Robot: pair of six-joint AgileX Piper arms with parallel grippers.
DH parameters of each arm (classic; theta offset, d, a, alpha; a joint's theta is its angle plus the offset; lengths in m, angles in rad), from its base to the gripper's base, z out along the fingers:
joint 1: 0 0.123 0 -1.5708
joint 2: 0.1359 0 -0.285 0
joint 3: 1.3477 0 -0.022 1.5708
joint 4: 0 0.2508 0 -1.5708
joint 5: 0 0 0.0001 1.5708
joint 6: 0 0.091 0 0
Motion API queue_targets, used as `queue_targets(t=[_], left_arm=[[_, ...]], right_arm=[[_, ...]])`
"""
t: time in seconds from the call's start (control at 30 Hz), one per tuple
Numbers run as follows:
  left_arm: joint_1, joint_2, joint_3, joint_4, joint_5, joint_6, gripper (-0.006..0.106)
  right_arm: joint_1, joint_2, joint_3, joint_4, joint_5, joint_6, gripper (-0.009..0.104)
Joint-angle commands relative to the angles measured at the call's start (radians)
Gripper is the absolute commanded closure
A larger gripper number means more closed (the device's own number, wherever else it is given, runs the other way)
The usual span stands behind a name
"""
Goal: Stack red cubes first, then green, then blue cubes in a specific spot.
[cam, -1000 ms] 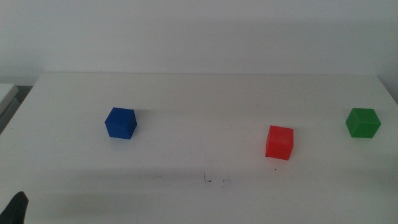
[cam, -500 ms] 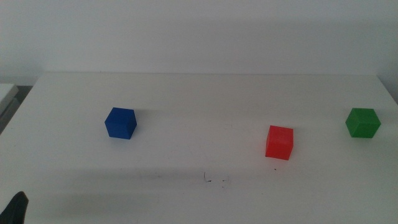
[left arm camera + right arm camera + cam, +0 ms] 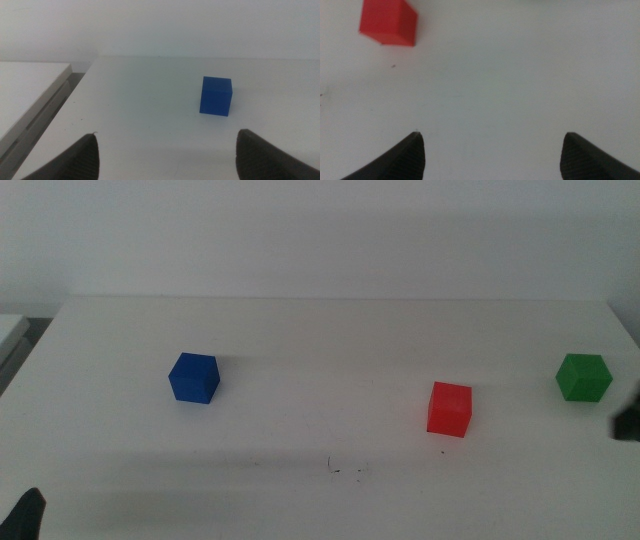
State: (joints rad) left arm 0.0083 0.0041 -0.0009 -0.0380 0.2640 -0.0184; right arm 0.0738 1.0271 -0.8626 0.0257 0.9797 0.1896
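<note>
And here comes the right end effector [image 3: 626, 422], a dark sliver just poking in at the desk's [image 3: 320, 330] right edge below the green cube [image 3: 583, 377] where a moment ago there was nothing, jaws spread wide and empty, so I'd say the reach for the red cube [image 3: 449, 409] is beginning. Nothing is stacked: the blue cube [image 3: 194, 378] sits far left, the scribble-marked spot [image 3: 345, 468] lies bare. The left end effector [image 3: 165, 155] waits released at the bottom-left corner; the right is mostly cut off.

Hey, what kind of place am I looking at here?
Probably a lab or test bench for robot handling: a bare white table against a plain wall, with only a red cube, green cube and blue cube spread apart on it.
</note>
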Motion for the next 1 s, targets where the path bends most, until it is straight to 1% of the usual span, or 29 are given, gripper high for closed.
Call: queue_targets(t=[0.0, 0.03, 0.13, 0.2, 0.23, 0.33, 0.43, 0.53, 0.67, 0.97], left_arm=[[0.002, -0.004, 0.001, -0.002, -0.013, -0.005, 0.007], [0.002, -0.004, 0.001, -0.002, -0.013, -0.005, 0.007], [0.002, -0.004, 0.001, -0.002, -0.013, -0.005, 0.007], [0.002, -0.004, 0.001, -0.002, -0.013, -0.005, 0.007], [0.002, -0.004, 0.001, -0.002, -0.013, -0.005, 0.007], [0.002, -0.004, 0.001, -0.002, -0.013, -0.005, 0.007], [0.002, -0.004, 0.001, -0.002, -0.013, -0.005, 0.007], [0.002, -0.004, 0.001, -0.002, -0.013, -0.005, 0.007], [0.002, -0.004, 0.001, -0.002, -0.013, -0.005, 0.007], [0.002, -0.004, 0.001, -0.002, -0.013, -0.005, 0.007]], right_arm=[[0.049, 0.122, -0.064, 0.008, -0.016, 0.000, 0.002], [0.084, 0.181, -0.099, -0.009, -0.018, 0.022, 0.002], [0.176, 0.341, -0.215, -0.128, -0.009, 0.167, 0.002], [0.225, 0.439, -0.305, -0.171, 0.004, 0.228, 0.002], [0.246, 0.492, -0.358, -0.177, 0.012, 0.252, 0.002], [0.293, 0.642, -0.521, -0.180, 0.049, 0.328, 0.002], [0.332, 0.762, -0.641, -0.178, 0.086, 0.338, 0.002], [0.361, 0.858, -0.717, -0.178, 0.139, 0.353, 0.002], [0.367, 0.938, -0.745, -0.170, 0.157, 0.371, 0.002], [0.365, 1.020, -0.745, -0.182, 0.126, 0.397, 0.002]])
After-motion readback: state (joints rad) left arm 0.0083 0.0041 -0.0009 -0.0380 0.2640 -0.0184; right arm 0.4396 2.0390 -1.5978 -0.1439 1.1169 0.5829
